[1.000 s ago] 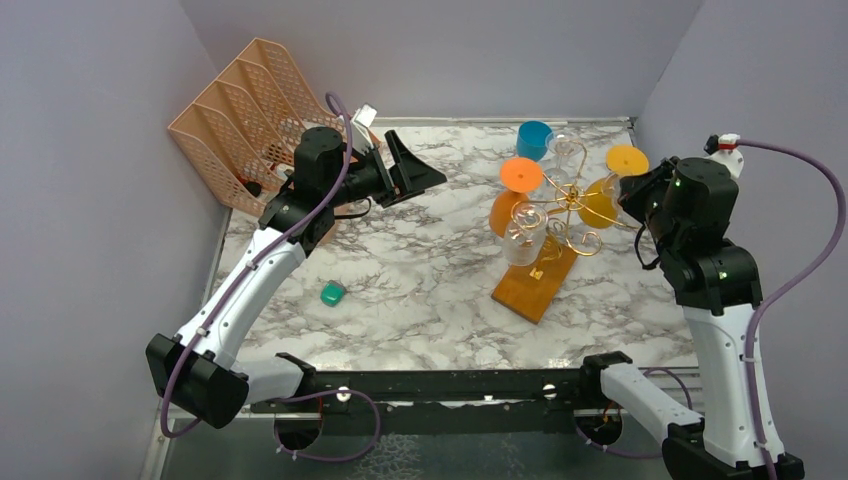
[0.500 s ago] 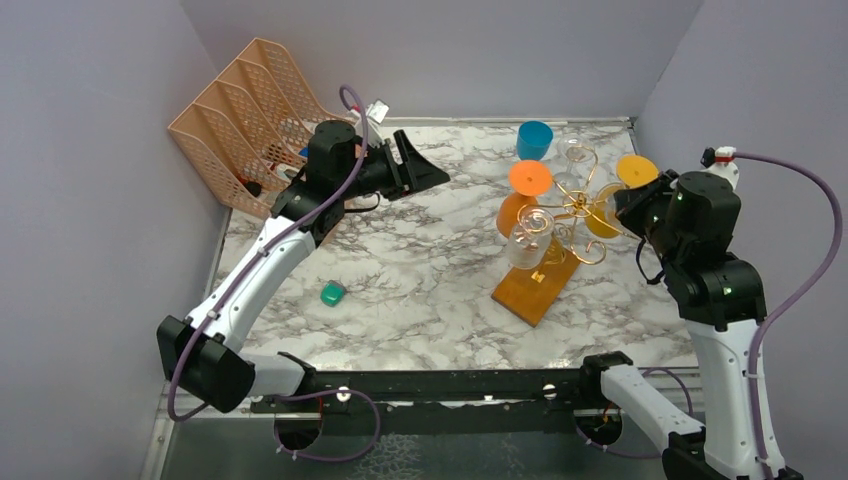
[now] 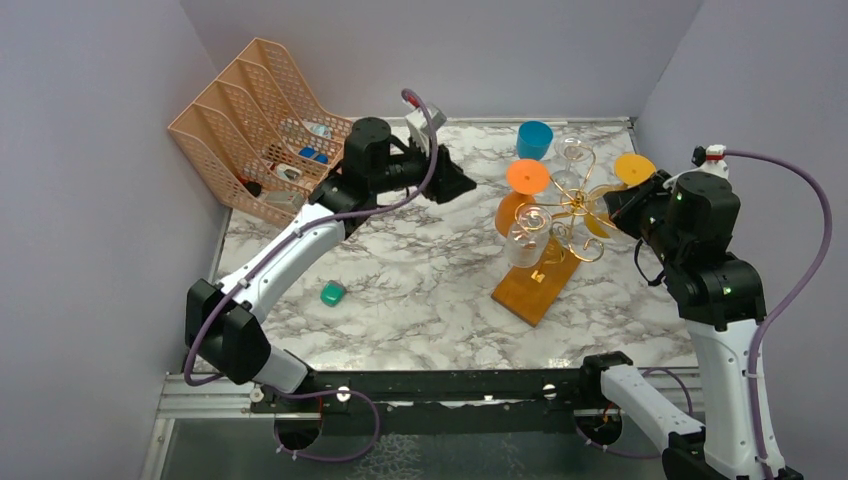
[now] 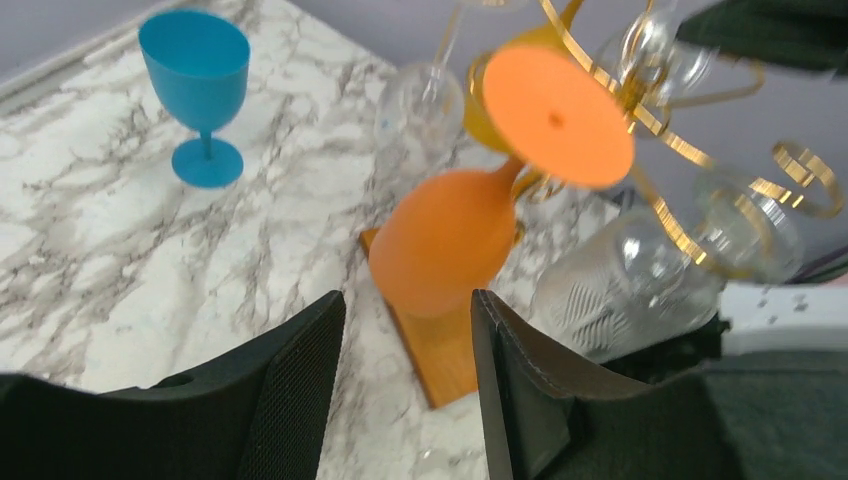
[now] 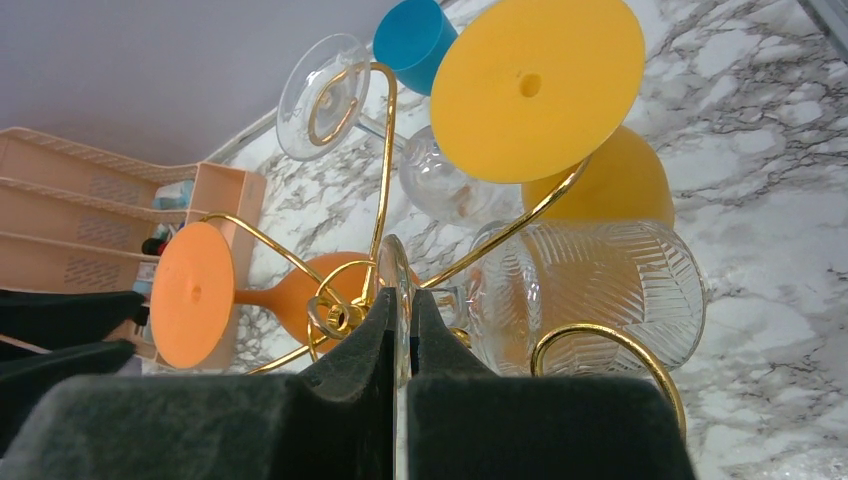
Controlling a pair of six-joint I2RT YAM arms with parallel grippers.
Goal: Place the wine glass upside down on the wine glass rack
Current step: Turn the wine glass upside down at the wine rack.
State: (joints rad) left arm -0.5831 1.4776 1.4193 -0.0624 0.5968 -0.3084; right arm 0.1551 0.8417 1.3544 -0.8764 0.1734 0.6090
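Note:
The wine glass rack (image 3: 572, 206) is a gold wire stand on a wooden base (image 3: 535, 285). Upside down on it hang an orange glass (image 3: 508, 212), a yellow glass (image 3: 603, 210) and a clear ribbed glass (image 3: 522, 243). My right gripper (image 3: 612, 205) is at the rack's right side. In the right wrist view it (image 5: 400, 300) is shut on the thin clear foot (image 5: 398, 262) of a wine glass, seen edge-on, with a ribbed clear bowl (image 5: 600, 290) just beside the fingers and gold arms around it. My left gripper (image 3: 462, 186) is open and empty, left of the rack, facing the orange glass (image 4: 445, 240).
A blue glass (image 3: 534, 138) stands upright behind the rack. A peach mesh file organiser (image 3: 250, 120) holding small items stands at the back left. A small green object (image 3: 333, 293) lies on the marble table (image 3: 400, 260). Walls close the table in on three sides.
My left arm has swung right from the organiser toward the rack, gripper still open. My right gripper has shifted slightly at the rack, and the rack's arms and glasses moved a little.

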